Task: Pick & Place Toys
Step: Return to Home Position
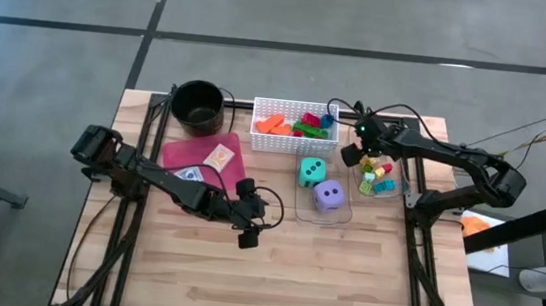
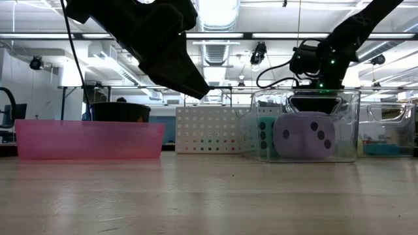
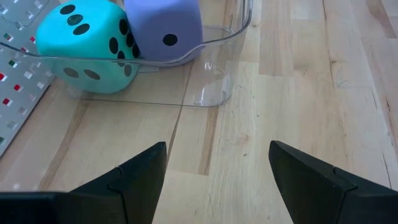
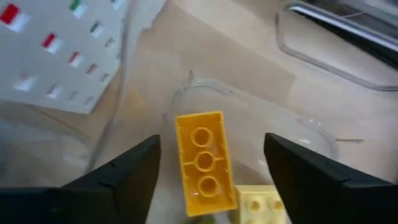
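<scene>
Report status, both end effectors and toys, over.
Left end effector open, over bare wood beside dice bin. Right end effector open above right clear bin, yellow block lying below it. Nothing obstructing.

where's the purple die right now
In the high view the purple die sits in a clear bin right of centre on the table, beside the teal die, near the white basket.

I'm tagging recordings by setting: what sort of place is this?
Likely a robotics lab or workshop: a wooden table on a bare concrete floor, and strip lights on an open ceiling.
</scene>
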Robot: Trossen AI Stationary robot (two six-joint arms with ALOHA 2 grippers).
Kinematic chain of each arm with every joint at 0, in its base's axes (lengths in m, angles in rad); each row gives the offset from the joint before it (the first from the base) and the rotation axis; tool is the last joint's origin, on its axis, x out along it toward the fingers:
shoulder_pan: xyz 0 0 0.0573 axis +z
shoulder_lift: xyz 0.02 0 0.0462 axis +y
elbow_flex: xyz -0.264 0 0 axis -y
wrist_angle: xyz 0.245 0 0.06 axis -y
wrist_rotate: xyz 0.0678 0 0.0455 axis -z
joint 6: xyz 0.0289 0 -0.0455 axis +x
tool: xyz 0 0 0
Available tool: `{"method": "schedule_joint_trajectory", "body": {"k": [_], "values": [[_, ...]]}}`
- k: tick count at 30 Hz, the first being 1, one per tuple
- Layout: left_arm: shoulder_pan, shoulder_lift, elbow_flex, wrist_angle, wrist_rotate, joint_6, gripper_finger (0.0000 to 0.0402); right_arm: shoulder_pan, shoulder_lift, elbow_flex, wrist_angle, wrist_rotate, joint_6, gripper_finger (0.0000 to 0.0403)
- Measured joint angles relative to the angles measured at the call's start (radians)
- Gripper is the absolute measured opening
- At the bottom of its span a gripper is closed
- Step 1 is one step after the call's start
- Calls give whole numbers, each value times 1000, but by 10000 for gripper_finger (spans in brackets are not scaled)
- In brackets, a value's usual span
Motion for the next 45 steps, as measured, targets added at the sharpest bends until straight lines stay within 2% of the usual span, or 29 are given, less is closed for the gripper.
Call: {"method": "schedule_joint_trajectory", "body": {"k": [6, 10, 15, 17, 24, 30, 38, 45], "values": [[0, 0, 0, 0, 0, 0, 286, 2, -2, -6, -24, 56, 27, 331], [0, 0, 0, 0, 0, 1, 286, 32, -37, -2, -47, 137, 49, 340], [0, 0, 0, 0, 0, 2, 286, 133, -129, -1, -46, 268, 47, 341], [0, 0, 0, 0, 0, 2, 286, 181, -175, 0, -46, 255, 45, 341], [0, 0, 0, 0, 0, 2, 286, 360, -314, -2, -44, 79, 56, 341], [0, 0, 0, 0, 0, 2, 286, 563, -376, -38, 6, -16, 104, 341], [0, 0, 0, 0, 0, 1, 286, 802, -344, -94, 293, -34, 165, 341], [0, 0, 0, 0, 0, 1, 286, 849, -238, -99, 535, -15, 170, 341]]}}
